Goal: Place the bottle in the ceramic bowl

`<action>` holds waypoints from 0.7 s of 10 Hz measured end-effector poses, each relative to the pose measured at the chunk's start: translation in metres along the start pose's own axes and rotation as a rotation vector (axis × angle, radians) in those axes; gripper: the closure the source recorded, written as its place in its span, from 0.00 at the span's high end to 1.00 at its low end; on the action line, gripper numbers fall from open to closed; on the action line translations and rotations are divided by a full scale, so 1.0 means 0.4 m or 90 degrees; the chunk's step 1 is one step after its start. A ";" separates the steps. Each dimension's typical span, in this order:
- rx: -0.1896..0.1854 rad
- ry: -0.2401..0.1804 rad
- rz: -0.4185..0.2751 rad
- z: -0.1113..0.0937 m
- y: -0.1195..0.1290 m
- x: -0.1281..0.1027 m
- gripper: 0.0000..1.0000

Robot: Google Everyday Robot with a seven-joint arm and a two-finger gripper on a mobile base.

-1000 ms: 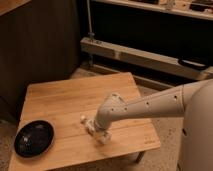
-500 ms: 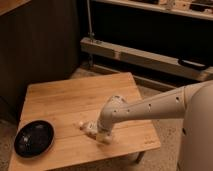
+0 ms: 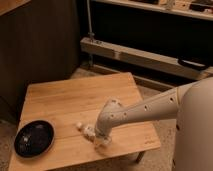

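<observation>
Dim room, dark wall panels behind, metal shelving rail [image 3: 150, 55] running across the back. Low wooden table [image 3: 70, 102] in the middle, light plank top, sitting on a speckled floor [image 3: 160, 127].

Bowl [image 3: 34, 138] sits at the table's front-left corner, glossy black, flat on the wood, nothing visible inside it.

Arm [image 3: 145, 111] is white and reaches in from the right over the table's front half, elbow-like joint raised above the surface, wrist angled down toward the front edge.

Gripper [image 3: 100, 142] is low at the tabletop near the front edge, to the right of the bowl and well apart from it. Cannot tell how it is set; the wrist housing hides the tip.

Bottle [image 3: 86, 129] lies on its side on the table just left of the wrist, white cap end pointing left toward the bowl, its right end running under or against the gripper. Only the pale cap end and a short stretch of body show. Cannot tell whether it is gripped or only touching. It is on the wood, between bowl and gripper, closer to the gripper, not in the bowl.

Robot body [image 3: 197, 130] fills the right side of the view, a large white rounded shell.
</observation>
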 end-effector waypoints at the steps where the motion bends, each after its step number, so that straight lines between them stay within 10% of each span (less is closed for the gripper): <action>1: -0.006 -0.012 -0.001 -0.001 0.006 -0.011 0.38; 4: -0.036 -0.074 -0.011 -0.010 0.038 -0.088 0.07; 7: -0.080 -0.162 -0.015 -0.034 0.049 -0.169 0.00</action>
